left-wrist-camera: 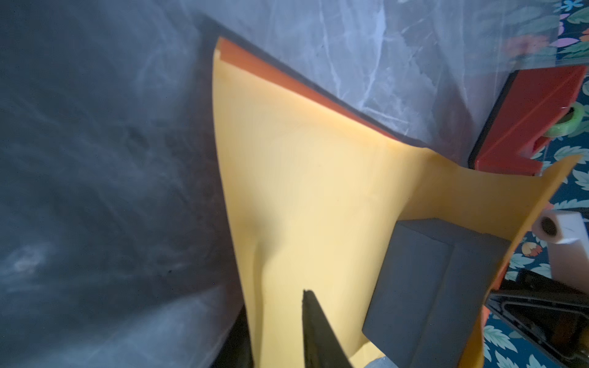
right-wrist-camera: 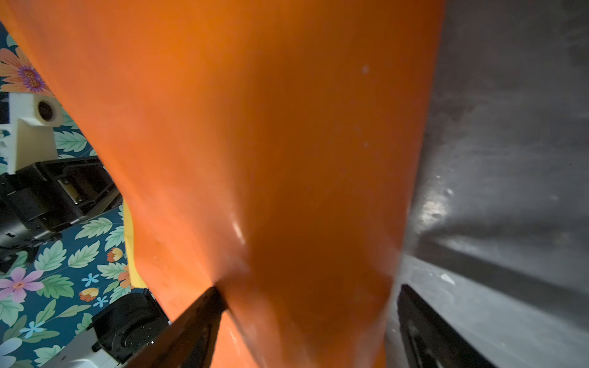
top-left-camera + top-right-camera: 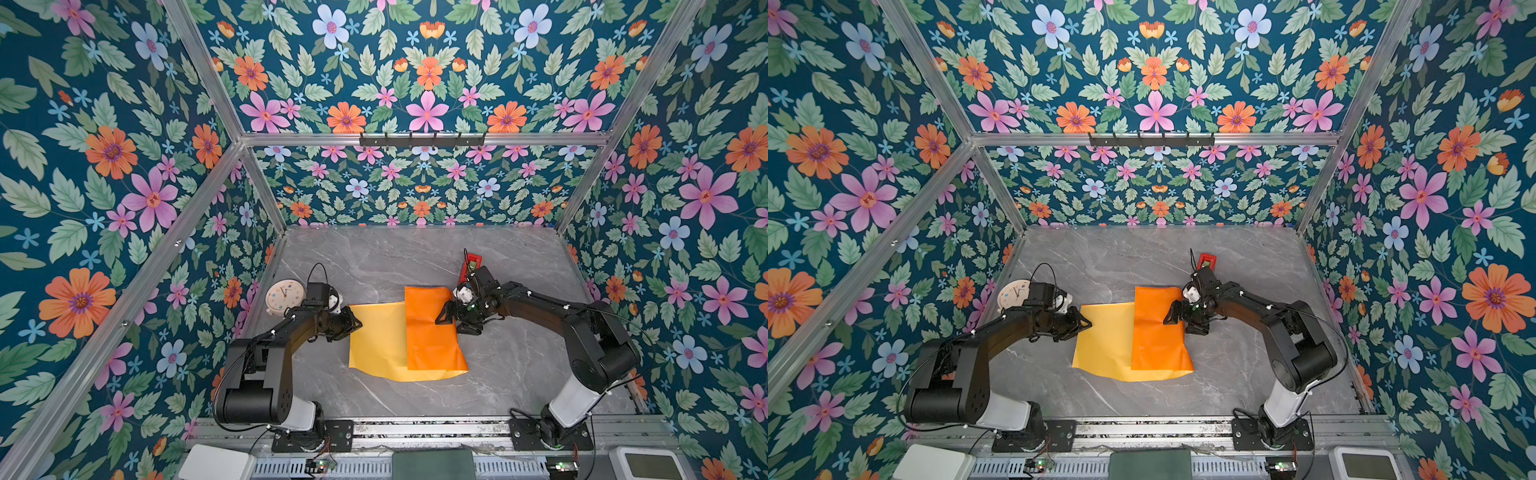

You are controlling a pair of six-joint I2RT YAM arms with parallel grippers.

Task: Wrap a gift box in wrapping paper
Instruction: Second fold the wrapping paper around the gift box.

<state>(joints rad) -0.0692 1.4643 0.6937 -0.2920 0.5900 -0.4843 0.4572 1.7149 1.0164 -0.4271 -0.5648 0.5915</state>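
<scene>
Left wrist view: paper [image 1: 302, 175] is seen between the left gripper's [image 3: 355, 324] near-closed jaws; clamping cannot be told. The right gripper's [image 3: 455, 325] jaws are spread over the paper.

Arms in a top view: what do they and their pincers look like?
The left arm and right arm are matte black jointed links on white base segments, with thin black cables and white ties. The left pincer and right pincer are black and angular, beside white camera housings.
</scene>
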